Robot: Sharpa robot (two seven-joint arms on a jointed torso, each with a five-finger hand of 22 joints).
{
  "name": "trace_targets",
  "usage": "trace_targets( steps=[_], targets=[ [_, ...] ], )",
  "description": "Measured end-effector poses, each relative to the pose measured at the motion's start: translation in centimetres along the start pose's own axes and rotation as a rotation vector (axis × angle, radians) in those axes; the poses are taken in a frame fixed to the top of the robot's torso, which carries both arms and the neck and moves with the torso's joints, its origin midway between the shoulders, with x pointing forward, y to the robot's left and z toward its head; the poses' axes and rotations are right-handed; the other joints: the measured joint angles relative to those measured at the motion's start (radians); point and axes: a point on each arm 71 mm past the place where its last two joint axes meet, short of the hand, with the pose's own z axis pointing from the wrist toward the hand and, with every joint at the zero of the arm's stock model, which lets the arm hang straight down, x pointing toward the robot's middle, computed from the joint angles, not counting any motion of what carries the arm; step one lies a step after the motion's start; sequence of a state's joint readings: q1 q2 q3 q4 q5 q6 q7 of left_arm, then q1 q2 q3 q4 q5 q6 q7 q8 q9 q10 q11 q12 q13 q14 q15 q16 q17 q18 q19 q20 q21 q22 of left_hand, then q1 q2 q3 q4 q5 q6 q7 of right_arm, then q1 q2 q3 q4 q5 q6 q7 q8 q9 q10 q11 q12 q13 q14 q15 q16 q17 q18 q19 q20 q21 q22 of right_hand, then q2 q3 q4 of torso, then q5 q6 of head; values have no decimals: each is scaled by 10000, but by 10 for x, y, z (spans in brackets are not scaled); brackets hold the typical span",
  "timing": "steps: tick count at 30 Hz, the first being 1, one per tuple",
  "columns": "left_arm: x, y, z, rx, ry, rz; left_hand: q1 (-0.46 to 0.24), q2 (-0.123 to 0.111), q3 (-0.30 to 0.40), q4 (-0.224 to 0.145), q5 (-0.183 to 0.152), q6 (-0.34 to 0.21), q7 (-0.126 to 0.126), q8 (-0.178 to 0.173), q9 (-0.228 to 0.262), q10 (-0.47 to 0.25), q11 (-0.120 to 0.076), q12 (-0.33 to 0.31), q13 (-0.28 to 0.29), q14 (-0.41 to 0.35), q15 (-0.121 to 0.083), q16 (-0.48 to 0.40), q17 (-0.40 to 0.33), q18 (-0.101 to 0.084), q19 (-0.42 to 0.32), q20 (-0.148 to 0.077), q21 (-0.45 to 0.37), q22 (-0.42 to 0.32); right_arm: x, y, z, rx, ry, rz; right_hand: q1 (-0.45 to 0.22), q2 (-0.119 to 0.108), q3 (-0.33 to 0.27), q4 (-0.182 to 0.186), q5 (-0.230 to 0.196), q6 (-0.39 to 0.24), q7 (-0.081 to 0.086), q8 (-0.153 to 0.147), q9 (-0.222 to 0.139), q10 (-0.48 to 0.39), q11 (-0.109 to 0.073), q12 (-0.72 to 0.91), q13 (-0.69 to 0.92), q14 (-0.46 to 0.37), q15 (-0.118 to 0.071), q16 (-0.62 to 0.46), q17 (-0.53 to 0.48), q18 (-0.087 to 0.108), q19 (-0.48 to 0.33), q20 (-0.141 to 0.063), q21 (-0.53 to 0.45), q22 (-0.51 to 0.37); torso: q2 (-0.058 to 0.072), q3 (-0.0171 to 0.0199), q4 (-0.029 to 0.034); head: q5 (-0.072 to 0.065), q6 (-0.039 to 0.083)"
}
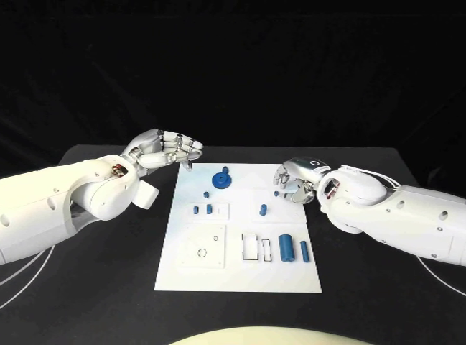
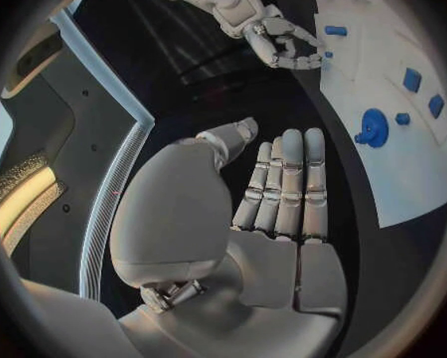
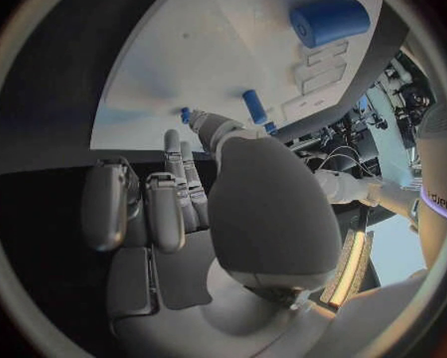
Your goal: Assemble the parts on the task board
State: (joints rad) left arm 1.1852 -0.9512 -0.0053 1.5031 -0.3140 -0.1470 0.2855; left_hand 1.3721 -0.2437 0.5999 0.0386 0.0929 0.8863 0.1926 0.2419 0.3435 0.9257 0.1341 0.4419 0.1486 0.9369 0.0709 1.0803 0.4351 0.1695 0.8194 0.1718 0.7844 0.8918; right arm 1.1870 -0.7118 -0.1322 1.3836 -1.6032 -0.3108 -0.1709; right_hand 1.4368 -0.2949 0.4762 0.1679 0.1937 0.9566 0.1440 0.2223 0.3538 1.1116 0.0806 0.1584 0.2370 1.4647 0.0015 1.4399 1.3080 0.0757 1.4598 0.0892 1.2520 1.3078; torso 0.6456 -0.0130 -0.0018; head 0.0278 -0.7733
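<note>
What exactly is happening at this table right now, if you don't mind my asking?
A two-armed robot is set up to assemble small blue parts on a white task board lying on a black table. Neither hand holds anything at the moment. The left hand hovers by the board's far left corner, and the right hand sits at its right edge with fingers curled. The round blue part, the blue cylinder and the smaller blue pieces all lie on the board, none of them held.
</note>
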Motion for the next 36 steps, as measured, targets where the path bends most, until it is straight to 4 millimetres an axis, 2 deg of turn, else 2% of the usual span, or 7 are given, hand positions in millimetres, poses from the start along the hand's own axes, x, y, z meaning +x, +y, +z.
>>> trace_targets(
  steps=[3,17,21,22,23,27,36],
  targets=[
    [1,-2,-1,198,-47,-292,46,46,0,0,0,60,-32,57,7,154,-48,79,1,33,-32,0,-14,-2,102,0,-46,-48,5,2,2,-6,132,-75,-41,41,67,-67,150,15,-5,0,-8,91,22,-79,-91,0,0,0,0,1,-1,1,0,-1,0,5,-4,8,-6],
    [2,-8,-3,751,-252,-1049,47,46,1,0,0,95,-68,57,11,219,-54,123,1,67,-67,0,-13,-2,137,-37,-82,-69,16,6,14,67,238,-187,-119,120,199,-29,192,102,76,0,-11,239,62,-122,-196,0,0,0,-2,4,32,39,0,-2,8,19,-5,82,-9],
    [2,-8,-3,797,-292,-1139,46,46,1,0,0,95,-68,57,11,218,-54,123,2,67,-66,0,-19,-2,137,-37,-82,-75,17,8,15,44,168,-152,-183,187,540,-61,122,370,-10,0,3,555,13,-236,-415,0,0,-1,-3,-7,32,39,237,-3,7,20,-8,97,-36],
    [2,-8,-3,802,-302,-1152,46,46,1,0,0,95,-68,56,11,218,-54,123,2,67,-66,0,-22,-2,137,-38,-81,-79,17,9,15,43,150,-145,-179,195,662,-91,15,474,-33,29,20,680,-4,-244,-456,0,0,-1,-3,-146,31,39,498,-3,7,20,-10,99,-38],
    [2,-8,-3,806,-311,-1164,46,46,1,0,0,95,-68,56,11,218,-54,123,0,67,-66,0,-22,-2,137,-37,-81,-79,17,9,16,44,134,-139,-155,298,763,-121,-12,577,-50,78,42,794,-34,-228,-453,0,0,-1,-3,-220,31,39,686,-3,7,21,-12,103,-43],
    [2,-8,-3,807,-344,-1201,46,46,1,0,0,95,-68,57,11,218,-54,123,-14,67,-66,0,-22,-2,137,-37,-81,-79,18,9,16,54,96,-114,-183,398,998,-277,-26,885,-170,216,144,1096,-123,-254,-458,17,-92,-1,-3,-227,58,-40,943,-4,-1,20,-18,110,-58],
    [1,-8,-3,795,-385,-1237,46,46,1,0,0,95,-68,56,11,218,-54,122,-14,67,-66,0,-21,-2,172,-73,-80,-92,19,14,17,43,109,-231,-37,649,1588,-953,-73,1308,-271,450,382,1322,105,-364,-438,15,-239,-1,-4,-227,47,-162,1271,-5,-9,16,-21,119,-78]
  ],
)
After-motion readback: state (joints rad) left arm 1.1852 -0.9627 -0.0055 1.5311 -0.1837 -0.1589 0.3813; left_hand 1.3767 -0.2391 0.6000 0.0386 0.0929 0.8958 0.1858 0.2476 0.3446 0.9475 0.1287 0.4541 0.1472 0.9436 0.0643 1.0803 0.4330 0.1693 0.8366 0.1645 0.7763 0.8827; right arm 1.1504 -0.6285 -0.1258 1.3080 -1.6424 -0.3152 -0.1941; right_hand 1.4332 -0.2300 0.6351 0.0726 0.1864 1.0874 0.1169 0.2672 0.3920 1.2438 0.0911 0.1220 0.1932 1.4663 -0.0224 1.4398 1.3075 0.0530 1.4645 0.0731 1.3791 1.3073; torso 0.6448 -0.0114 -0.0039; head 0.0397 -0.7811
